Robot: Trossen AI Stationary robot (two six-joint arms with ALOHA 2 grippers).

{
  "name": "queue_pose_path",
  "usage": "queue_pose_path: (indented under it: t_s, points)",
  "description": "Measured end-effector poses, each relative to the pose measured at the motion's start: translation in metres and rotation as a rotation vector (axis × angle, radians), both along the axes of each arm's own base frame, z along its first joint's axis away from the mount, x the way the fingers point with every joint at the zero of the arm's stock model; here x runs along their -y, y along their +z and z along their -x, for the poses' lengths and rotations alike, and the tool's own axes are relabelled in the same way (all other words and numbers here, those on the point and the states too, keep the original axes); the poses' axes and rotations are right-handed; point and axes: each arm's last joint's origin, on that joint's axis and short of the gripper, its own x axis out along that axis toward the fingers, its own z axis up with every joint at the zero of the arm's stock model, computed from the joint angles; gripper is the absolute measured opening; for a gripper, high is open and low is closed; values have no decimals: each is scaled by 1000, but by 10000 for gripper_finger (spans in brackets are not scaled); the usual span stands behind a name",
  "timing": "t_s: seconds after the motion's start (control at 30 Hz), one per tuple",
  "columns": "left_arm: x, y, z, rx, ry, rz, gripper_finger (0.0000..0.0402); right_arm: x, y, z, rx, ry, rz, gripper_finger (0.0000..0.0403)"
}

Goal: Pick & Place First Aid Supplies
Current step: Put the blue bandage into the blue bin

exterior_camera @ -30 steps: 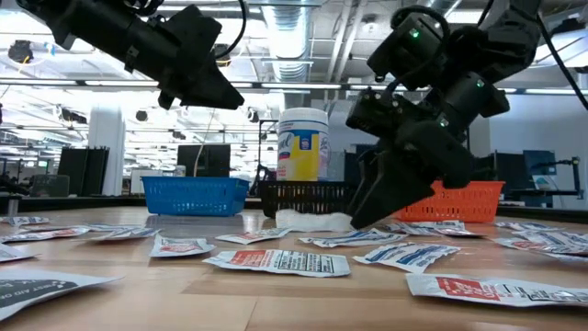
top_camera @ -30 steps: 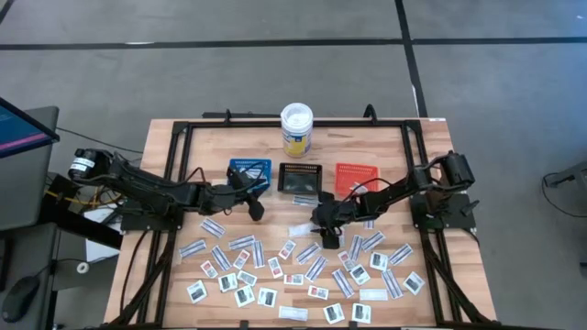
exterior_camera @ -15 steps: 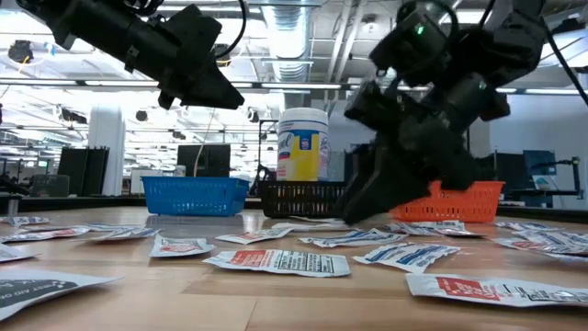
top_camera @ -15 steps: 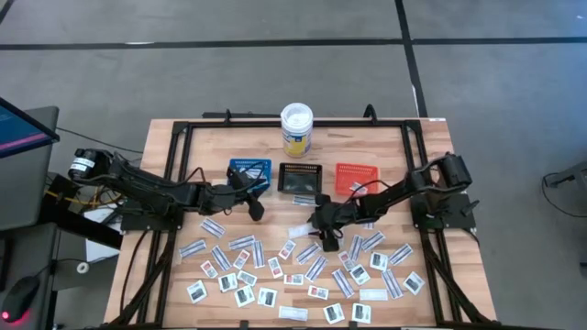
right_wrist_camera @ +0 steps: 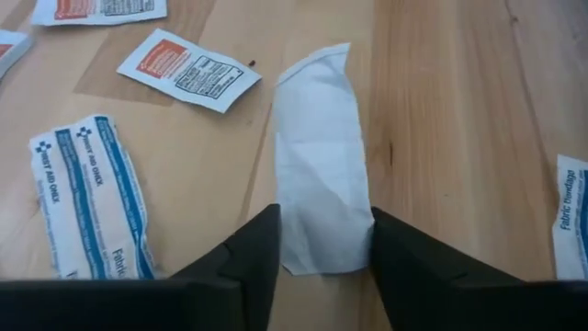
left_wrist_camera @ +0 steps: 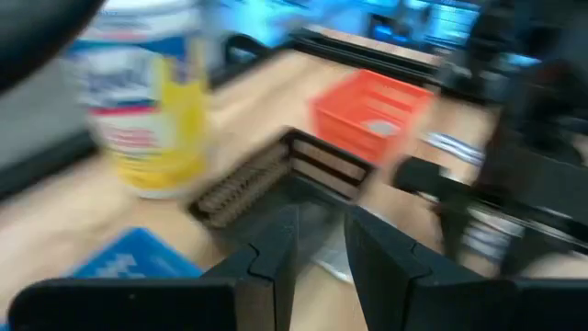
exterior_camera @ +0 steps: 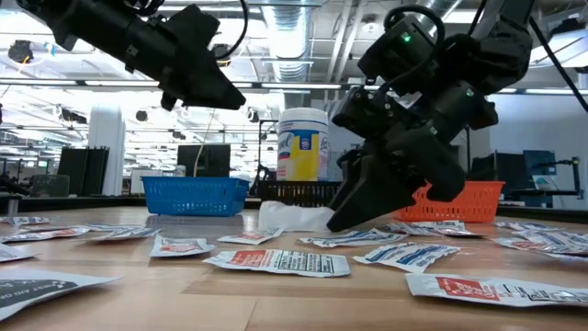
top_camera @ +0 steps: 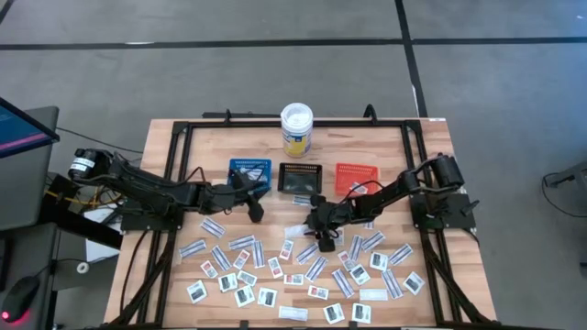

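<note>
Several small flat paper packets (top_camera: pixel 275 270) lie scattered flat on the near half of the wooden table, some as white-and-blue strips, some squarish with red or dark marks. My right gripper (top_camera: pixel 316 225) is low over the table's middle, closing on a plain white packet (right_wrist_camera: pixel 317 156). That packet also shows in the low view as the white packet (exterior_camera: pixel 292 217), just in front of my right gripper (exterior_camera: pixel 342 219). My left gripper (top_camera: pixel 255 209) hangs above the table near the blue tray, open by a narrow gap and holding nothing. My right gripper (right_wrist_camera: pixel 323 225) has the white packet's near end (right_wrist_camera: pixel 322 253) between the two fingers. The fingers come slanting down from the table's right and lie along the packet. The packet sticks out ahead of the fingertips toward the table's left, close to the wood; whether its free end (exterior_camera: pixel 276 216) touches the table I cannot tell.
Three small square trays stand in a row past the grippers: blue (top_camera: pixel 249 173), black (top_camera: pixel 300 178) and orange (top_camera: pixel 356 177). A white-lidded, yellow-labelled tub (top_camera: pixel 296 128) stands behind them. A black frame (top_camera: pixel 275 121) runs around the table's edges. Bare wood lies between the trays and the packets.
My right gripper has shifted slightly toward the table's left, staying low, and the white packet has gone with it. In the low view the packet's free end now stands out farther left than a second ago.
</note>
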Motion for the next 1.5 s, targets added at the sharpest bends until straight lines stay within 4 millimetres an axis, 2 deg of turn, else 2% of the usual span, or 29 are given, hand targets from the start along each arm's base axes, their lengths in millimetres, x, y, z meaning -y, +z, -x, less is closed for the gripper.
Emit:
queue_pose_path:
  t_s: [0.13,0.27,0.43,0.53,0.67,0.87,1.2,1.5]
  points:
    - [10,-4,-6,2,-245,120,92,0,7,2,7,2,-3,103]
    - [31,-22,-21,-8,-366,177,92,0,7,2,12,2,-3,75]
    - [55,-64,-46,-19,-427,173,96,0,8,1,24,2,-5,67]
    - [59,-83,-60,-42,-406,166,101,0,9,0,34,0,-5,66]
    - [59,-98,-76,-82,-378,158,113,1,9,0,38,-2,-4,66]
    - [57,-97,-82,-76,-370,160,133,1,9,0,41,-2,-5,66]
    - [55,-66,-77,2,-380,116,134,1,8,1,17,-2,-3,66]
    - [52,-81,-76,-99,-343,127,134,0,9,0,27,17,11,65]
